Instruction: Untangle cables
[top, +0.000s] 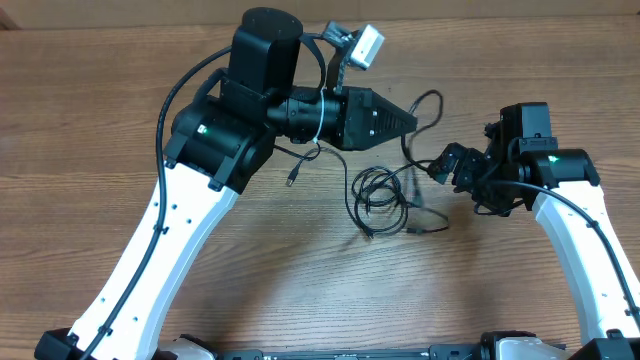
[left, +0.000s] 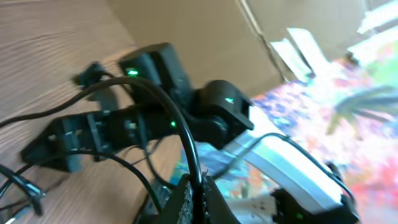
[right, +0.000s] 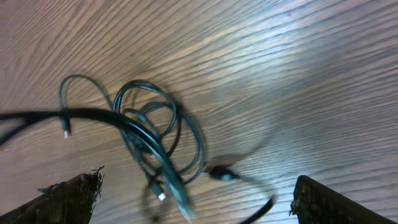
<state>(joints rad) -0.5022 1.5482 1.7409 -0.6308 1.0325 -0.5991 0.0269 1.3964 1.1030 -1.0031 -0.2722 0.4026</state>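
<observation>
The cables (top: 380, 195) lie as a small tangle of thin black loops on the wooden table (top: 90, 120), between the two arms. My left gripper (top: 410, 120) hovers high above and behind the tangle, shut on one strand that arcs up from it (top: 432, 100). In the left wrist view the jaws (left: 199, 196) pinch that black strand (left: 180, 124). My right gripper (top: 441, 168) is to the right of the tangle, open. Its wrist view shows both fingers wide apart (right: 196, 186) over the coil (right: 200, 149), with the raised strand (right: 81, 113) crossing in front.
Loose plug ends lie to the left (top: 292, 180) and lower right (top: 440, 228) of the tangle. A white camera (top: 366, 45) sticks up from the left arm. A cardboard wall (left: 205, 37) stands behind the table. The right arm (left: 155, 118) fills the left wrist view.
</observation>
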